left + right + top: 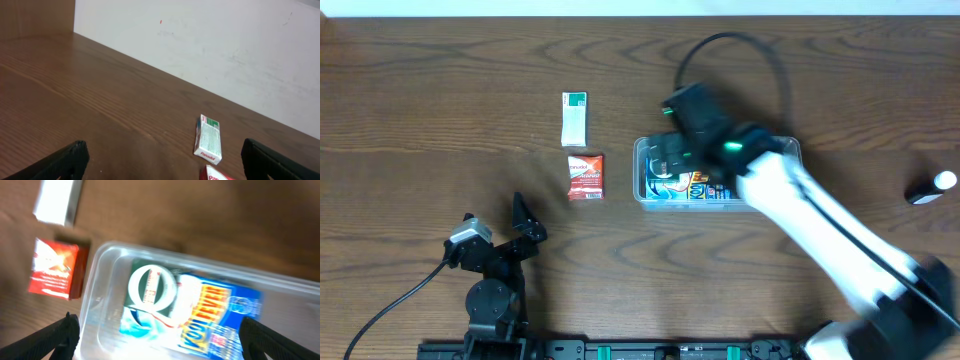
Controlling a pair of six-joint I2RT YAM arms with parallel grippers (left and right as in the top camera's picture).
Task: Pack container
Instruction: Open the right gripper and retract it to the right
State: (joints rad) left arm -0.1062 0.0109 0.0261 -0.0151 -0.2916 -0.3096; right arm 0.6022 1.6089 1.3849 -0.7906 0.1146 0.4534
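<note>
Right gripper [160, 332] fingers spread wide, nothing held, above one container [92, 295] holding one blue packet [215, 310] and one dark green box with a white ring. Two items left of it: white-green box [208, 140], red box [585, 176]. Left gripper [165, 160] at lower left, also spread, empty.

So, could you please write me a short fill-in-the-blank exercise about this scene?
The right gripper hangs above the container, its jaws ___.
The loose packet lying nearest the container on the table is coloured ___.
The inner packet lying in the container is mostly ___.
The left gripper holds ___.
Missing words: open; red; blue; nothing.
</note>
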